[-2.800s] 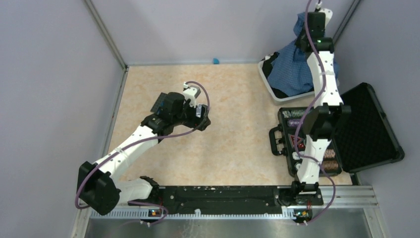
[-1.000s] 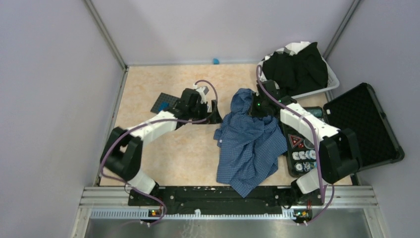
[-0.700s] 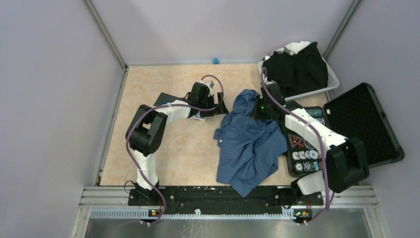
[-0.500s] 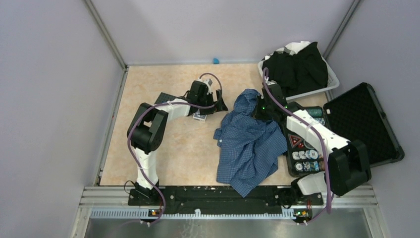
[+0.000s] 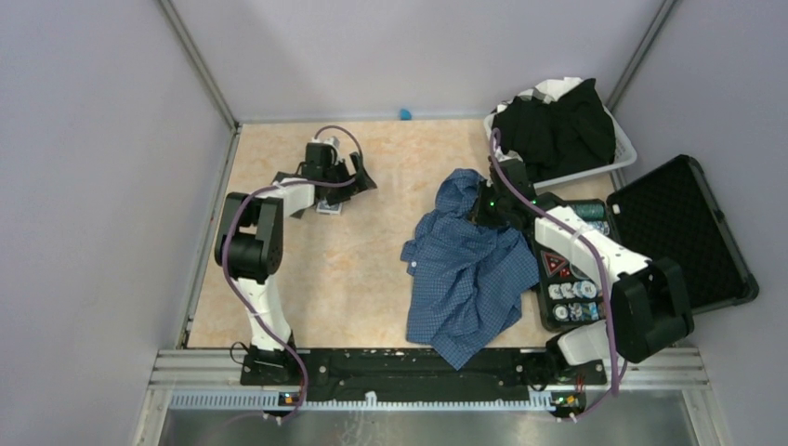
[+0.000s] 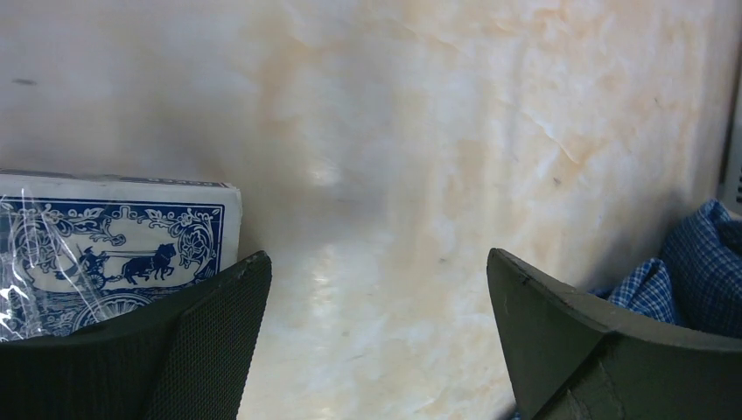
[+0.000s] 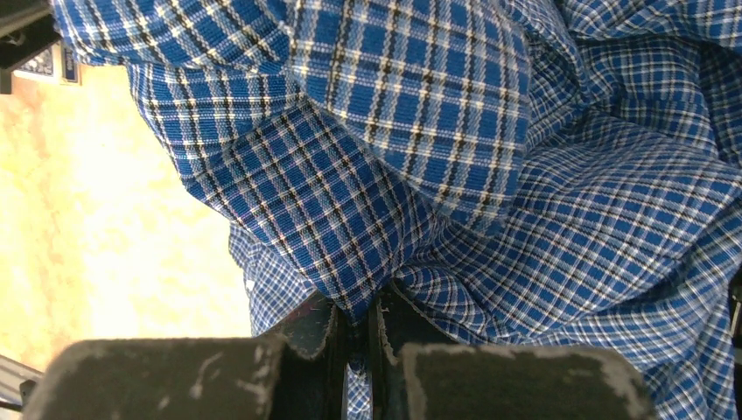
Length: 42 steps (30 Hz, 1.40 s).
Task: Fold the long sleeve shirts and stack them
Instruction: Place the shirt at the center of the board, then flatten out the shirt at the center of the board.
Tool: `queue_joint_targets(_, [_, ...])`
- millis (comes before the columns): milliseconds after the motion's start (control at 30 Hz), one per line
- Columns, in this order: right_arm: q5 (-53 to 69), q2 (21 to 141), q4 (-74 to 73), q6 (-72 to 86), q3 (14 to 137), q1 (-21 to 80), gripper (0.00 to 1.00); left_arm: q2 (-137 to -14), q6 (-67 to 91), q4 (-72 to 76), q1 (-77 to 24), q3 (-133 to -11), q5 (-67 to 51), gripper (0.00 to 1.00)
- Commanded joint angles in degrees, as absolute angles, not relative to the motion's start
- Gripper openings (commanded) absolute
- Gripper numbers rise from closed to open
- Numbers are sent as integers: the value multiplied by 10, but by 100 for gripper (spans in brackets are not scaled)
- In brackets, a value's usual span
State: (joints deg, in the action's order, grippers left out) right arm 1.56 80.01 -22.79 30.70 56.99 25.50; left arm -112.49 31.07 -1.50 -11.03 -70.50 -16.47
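right pincer (image 7: 354,325) pinching blue shirt (image 7: 490,175) (left pincer (image 6: 376,271) wide)

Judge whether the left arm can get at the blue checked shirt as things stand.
Probably yes: the left gripper stands open, and only bare table lies between it and the blue checked shirt, which the right gripper pinches.

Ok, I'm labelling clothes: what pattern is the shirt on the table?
The shirt is blue with a fine check, clearest in the right wrist view.
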Motion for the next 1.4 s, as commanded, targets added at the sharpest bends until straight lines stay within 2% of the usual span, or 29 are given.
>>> queue_joint_targets(0, [42, 813, -195, 309, 577, 259, 0, -1139, 281, -105, -53, -701, -129, 99])
queue_joint_targets(200, [66, 850, -179, 311, 610, 276, 0, -1130, 265, -124, -35, -747, -175, 99])
queue_joint_targets(500, [84, 1023, -193, 319, 858, 346, 0, -1034, 256, -148, -47, -790, -235, 99])
queue_joint_targets(533, [82, 1045, -208, 315, 894, 349, 7, -1015, 255, -152, -48, -786, -233, 99])
queue_joint_targets(567, [82, 1066, -223, 313, 925, 349, 21, -998, 254, -155, -50, -781, -233, 99])
queue_joint_targets(667, [67, 1093, -282, 284, 1005, 349, 82, -941, 241, -171, -65, -751, -223, 99])
queue_joint_targets(700, [56, 1088, -294, 276, 1014, 349, 87, -921, 237, -177, -73, -742, -220, 99])
queue_joint_targets(833, [-5, 1031, -336, 253, 1001, 349, 90, -832, 224, -188, -119, -670, -195, 99])
queue_joint_targets(1067, [-100, 846, -360, 254, 825, 336, 91, -749, 255, -206, -311, -590, -140, 99])
queue_joint_targets(1200, [-117, 754, -378, 266, 740, 302, 91, -784, 273, -190, -456, -582, -93, 97])
queue_joint_targets(1367, [-116, 702, -383, 272, 690, 273, 91, -883, 286, -155, -545, -610, -82, 89])
